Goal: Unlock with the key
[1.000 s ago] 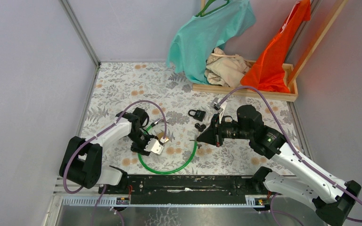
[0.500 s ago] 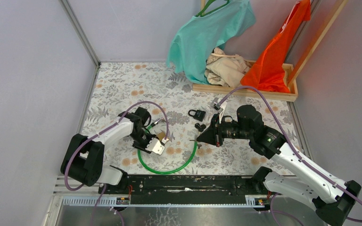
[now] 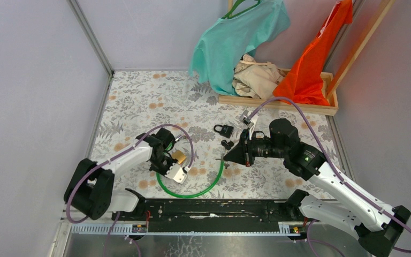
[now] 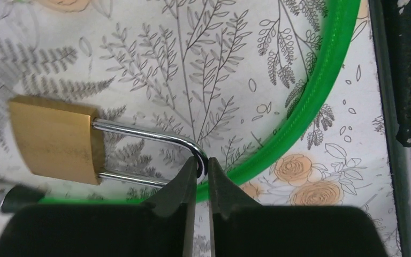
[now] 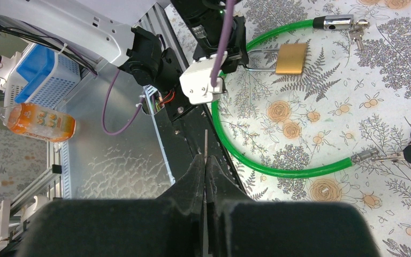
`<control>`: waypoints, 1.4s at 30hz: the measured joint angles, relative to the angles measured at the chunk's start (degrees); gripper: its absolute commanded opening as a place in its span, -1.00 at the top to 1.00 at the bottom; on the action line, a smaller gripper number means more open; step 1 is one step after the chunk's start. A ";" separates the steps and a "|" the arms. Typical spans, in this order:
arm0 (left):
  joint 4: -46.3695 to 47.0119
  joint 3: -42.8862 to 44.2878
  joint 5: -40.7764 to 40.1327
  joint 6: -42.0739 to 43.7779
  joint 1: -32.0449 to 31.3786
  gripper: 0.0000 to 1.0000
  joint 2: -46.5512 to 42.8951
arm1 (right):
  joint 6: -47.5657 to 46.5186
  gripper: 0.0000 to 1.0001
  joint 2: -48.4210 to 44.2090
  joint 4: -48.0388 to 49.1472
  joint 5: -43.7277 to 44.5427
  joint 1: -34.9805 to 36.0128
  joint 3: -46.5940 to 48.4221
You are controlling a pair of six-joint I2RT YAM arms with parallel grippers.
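**Brass padlock pinned by its shackle, key waiting in the other arm**

Brass padlock [image 4: 53, 140] lies flat on the floral surface [image 3: 139, 91], toward the near edge and left of centre. Its body sits inside the loop of the green cable lock [image 4: 321, 80]. The shackle [image 4: 144, 134] is seated, so it's locked. The shackle's bend lies just beside the cable, and I can't see it threaded round it.

Left gripper [image 4: 203, 165]: jaws narrow, nipped on the bend of the shackle, one fingertip on each side. My read is it grabs the shackle rather than the body so the keyhole end stays free and the lock can't slide or spin when the key pushes in. The keyhole face isn't visible in any view.

Right gripper [image 5: 205, 160]: clamped tight on a thin metal blade [image 5: 205, 142] standing out past the tips, most likely the key. It hangs above the surface near the middle, well apart from the padlock, nose aimed toward the left arm. Holding by the head leaves the blade exposed for insertion.

Step in hand, as I judge it: securing the lock, insertion not yet done. Next needs the keyhole end presented to the blade. Risk: the thin shackle pivoting in a two-point pinch.

Not involved: black padlock [image 3: 223, 129] and black keys [image 3: 227, 144] mid-surface, wooden tray [image 3: 278, 104] at the far right corner.
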 measured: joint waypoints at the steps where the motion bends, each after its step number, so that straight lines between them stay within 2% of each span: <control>1: -0.39 -0.13 -0.37 -0.42 -0.35 0.75 -1.31 | 0.00 1.00 0.00 0.00 0.00 0.00 0.02; 5: -2.29 1.03 -1.22 -3.10 -1.25 0.78 -5.35 | 0.00 1.00 0.00 -0.09 0.46 0.00 0.44; 14: -8.22 10.80 2.91 -10.91 -2.08 0.91 -7.89 | 0.11 1.00 0.02 -0.09 1.33 0.00 1.60; 24: -11.28 17.42 7.65 -19.58 -2.08 0.94 -6.29 | 0.70 1.00 -0.96 -0.09 2.12 0.00 1.60; 31: -11.76 19.82 8.17 -24.04 -2.10 0.90 -3.19 | 1.31 1.00 -1.99 -0.04 2.51 0.00 1.60; 38: -11.41 24.04 7.54 -27.54 -2.10 0.53 1.05 | 1.49 1.00 -2.62 -0.04 2.73 0.00 1.57; 42: -10.60 24.44 6.12 -28.63 -2.10 0.22 2.21 | 1.46 1.00 -3.23 -0.04 3.21 0.00 1.57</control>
